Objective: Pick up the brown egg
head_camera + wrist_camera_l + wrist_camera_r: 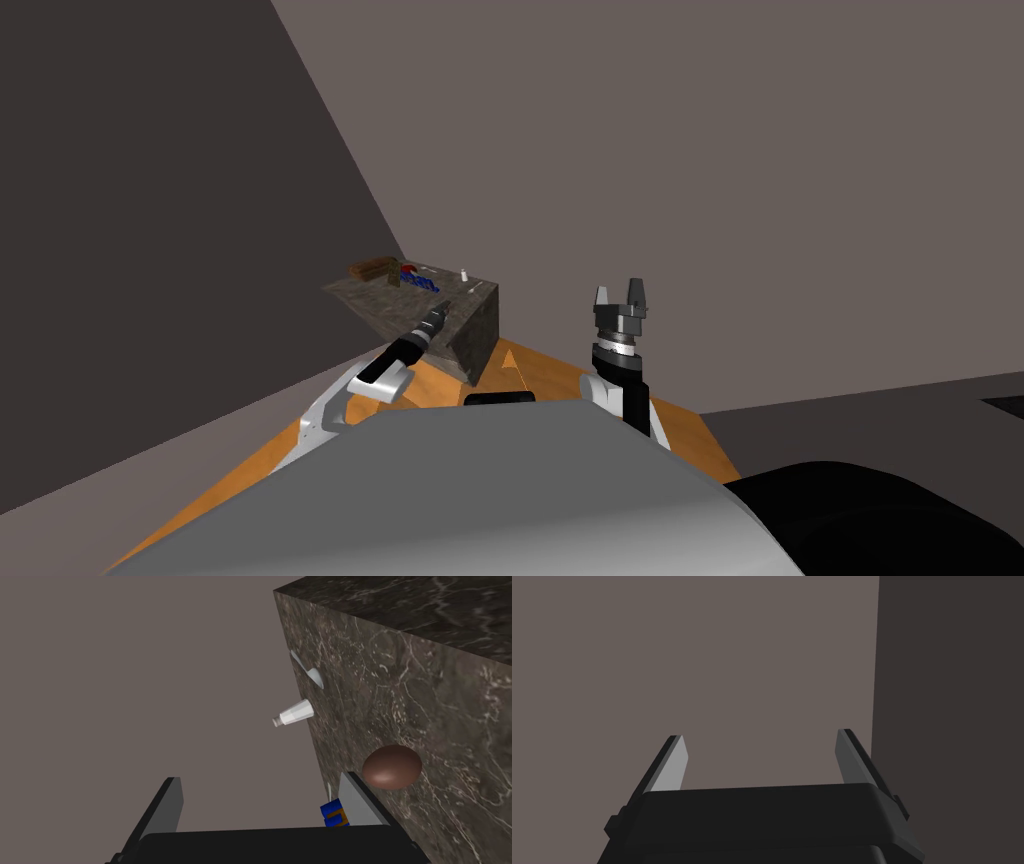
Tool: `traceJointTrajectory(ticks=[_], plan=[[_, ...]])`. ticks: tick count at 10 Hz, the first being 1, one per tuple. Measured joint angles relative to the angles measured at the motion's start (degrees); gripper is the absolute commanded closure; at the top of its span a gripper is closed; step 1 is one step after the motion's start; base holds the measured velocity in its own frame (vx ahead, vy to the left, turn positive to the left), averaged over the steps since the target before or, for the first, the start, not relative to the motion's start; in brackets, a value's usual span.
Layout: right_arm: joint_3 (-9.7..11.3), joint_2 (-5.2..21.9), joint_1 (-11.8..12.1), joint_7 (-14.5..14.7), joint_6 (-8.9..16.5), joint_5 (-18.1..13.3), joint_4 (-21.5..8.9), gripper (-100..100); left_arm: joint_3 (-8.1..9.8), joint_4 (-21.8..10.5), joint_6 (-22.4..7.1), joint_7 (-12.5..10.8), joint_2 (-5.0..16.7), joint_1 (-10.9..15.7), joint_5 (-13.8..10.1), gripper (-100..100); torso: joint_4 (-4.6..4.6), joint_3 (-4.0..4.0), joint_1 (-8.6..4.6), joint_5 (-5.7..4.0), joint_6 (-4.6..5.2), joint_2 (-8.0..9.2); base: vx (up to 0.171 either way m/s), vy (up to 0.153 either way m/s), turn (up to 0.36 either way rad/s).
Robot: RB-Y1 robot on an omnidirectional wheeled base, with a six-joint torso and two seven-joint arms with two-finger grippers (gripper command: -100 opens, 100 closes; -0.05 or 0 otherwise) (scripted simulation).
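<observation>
The brown egg [392, 766] was smooth and round — likely light, slippery and easy to crack, so best held softly across its fat middle. It lay on the dark stone block [425, 676], just outside one finger of the left gripper [260, 778], whose fingers stood apart and empty; the right gripper [759, 736], off the block, was spread too.

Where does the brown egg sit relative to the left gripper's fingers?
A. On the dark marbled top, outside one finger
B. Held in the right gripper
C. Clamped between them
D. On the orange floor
A: in the left wrist view the brown egg lies on the dark marbled top beside one of the left gripper's open fingers, with nothing in the gap between them.
</observation>
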State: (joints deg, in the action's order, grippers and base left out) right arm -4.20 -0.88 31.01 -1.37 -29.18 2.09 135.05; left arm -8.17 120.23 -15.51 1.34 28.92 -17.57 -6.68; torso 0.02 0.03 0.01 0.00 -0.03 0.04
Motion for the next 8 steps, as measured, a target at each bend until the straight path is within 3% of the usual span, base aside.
traceJointTrajectory(ticks=[8], plan=[[0.00,0.00,0.00,0.00,0.00,0.00,0.00,0,0.42,-5.10,-10.45,1.25,2.52,4.47,-0.37,-100,-0.01,-0.02,0.03,0.01,-0.01,-0.03,-0.008,0.001,-0.080]])
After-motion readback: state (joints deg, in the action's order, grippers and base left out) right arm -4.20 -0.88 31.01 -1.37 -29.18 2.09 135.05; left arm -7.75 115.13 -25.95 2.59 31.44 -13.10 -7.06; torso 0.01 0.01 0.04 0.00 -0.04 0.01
